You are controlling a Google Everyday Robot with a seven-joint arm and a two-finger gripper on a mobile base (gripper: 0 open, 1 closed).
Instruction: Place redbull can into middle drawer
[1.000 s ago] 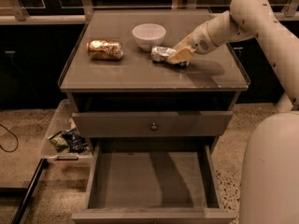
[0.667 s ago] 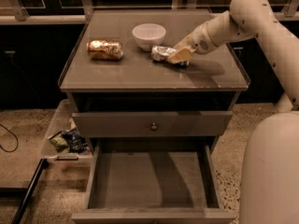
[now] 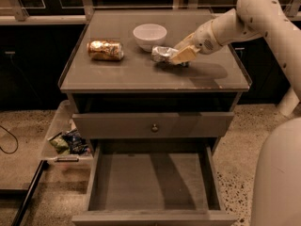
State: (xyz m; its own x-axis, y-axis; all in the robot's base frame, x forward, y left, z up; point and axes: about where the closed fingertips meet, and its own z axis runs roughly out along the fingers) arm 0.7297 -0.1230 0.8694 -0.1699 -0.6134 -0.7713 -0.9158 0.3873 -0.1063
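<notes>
The redbull can (image 3: 161,53) lies on its side on the cabinet top, just right of the white bowl. My gripper (image 3: 182,56) reaches in from the upper right and sits at the can's right end, touching or overlapping it. The middle drawer (image 3: 150,180) is pulled out open at the bottom of the view, with a bare flat bottom and nothing in it.
A white bowl (image 3: 149,35) stands behind the can. A gold-brown can (image 3: 105,50) lies at the left of the top. The knobbed drawer (image 3: 154,126) above is closed. A clear bin with wrappers (image 3: 66,140) sits on the floor at the left. My white arm (image 3: 263,13) fills the right side.
</notes>
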